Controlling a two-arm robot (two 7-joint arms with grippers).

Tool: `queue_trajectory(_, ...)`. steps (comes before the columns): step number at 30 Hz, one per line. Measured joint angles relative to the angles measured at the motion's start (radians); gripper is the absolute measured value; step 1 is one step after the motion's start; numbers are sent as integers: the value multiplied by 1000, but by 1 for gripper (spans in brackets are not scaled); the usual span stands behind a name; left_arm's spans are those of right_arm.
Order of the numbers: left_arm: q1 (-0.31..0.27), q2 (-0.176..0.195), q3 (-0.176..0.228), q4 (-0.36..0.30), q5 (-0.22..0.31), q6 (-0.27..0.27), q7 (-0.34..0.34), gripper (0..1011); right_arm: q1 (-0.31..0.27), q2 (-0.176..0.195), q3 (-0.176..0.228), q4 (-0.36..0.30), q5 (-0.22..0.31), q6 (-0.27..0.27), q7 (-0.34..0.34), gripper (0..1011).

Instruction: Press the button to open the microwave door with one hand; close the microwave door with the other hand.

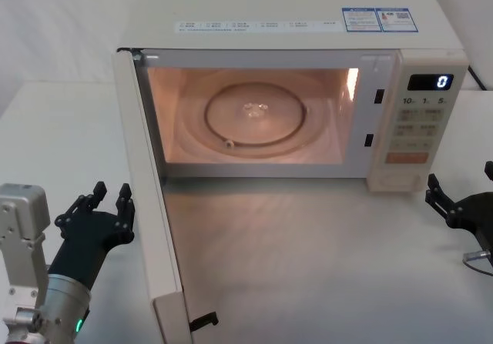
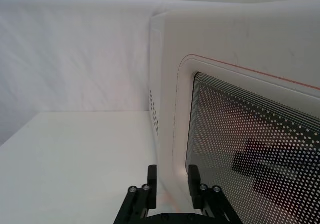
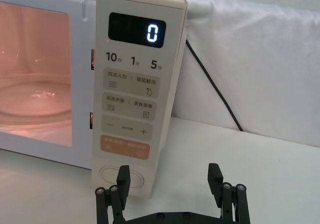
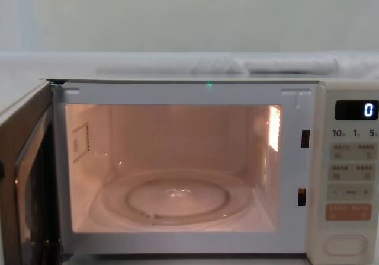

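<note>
The microwave door stands swung wide open toward me on the left, and the lit cavity with its glass turntable is exposed. My left gripper is open just left of the door's outer face. In the left wrist view its fingers sit close before the door's mesh window. The wide cream button is at the bottom of the control panel. My right gripper is open, a short way back from the button, to the right of the panel in the head view.
The display reads 0. An orange key sits just above the button. A black power cable runs behind the microwave on the right. White tabletop lies in front of the cavity.
</note>
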Motion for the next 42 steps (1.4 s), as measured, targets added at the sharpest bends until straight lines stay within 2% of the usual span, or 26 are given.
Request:
queue_trajectory(2,0,0,0,0,0,0,0,342,0,0,0,0,0,0,0,1002)
queue_trajectory(4,0,0,0,0,0,0,0,300,0,0,0,0,0,0,0,1002)
queue_trajectory(5,0,0,0,0,0,0,0,240,0,0,0,0,0,0,0,1002)
queue_trajectory(7,0,0,0,0,0,0,0,210,0,0,0,0,0,0,0,1002)
queue_trajectory(8,0,0,0,0,0,0,0,141,0,0,0,0,0,0,0,1002)
queue_trajectory(10,0,0,0,0,0,0,0,104,0,0,0,0,0,0,0,1002)
queue_trajectory(12,0,0,0,0,0,0,0,26,0,0,0,0,0,0,0,1002)
queue_trajectory(14,0,0,0,0,0,0,0,0,0,0,0,0,0,0,0,1002)
queue_trajectory(32,-2,-7,-6,1,8,0,-3,0,0,0,0,0,0,0,0,1002)
queue_trajectory(36,1,-8,-26,-1,3,0,-32,0,0,0,0,0,0,0,0,1002)
queue_trajectory(42,17,9,-66,-19,-25,6,-84,0,0,0,0,0,0,0,0,1002)
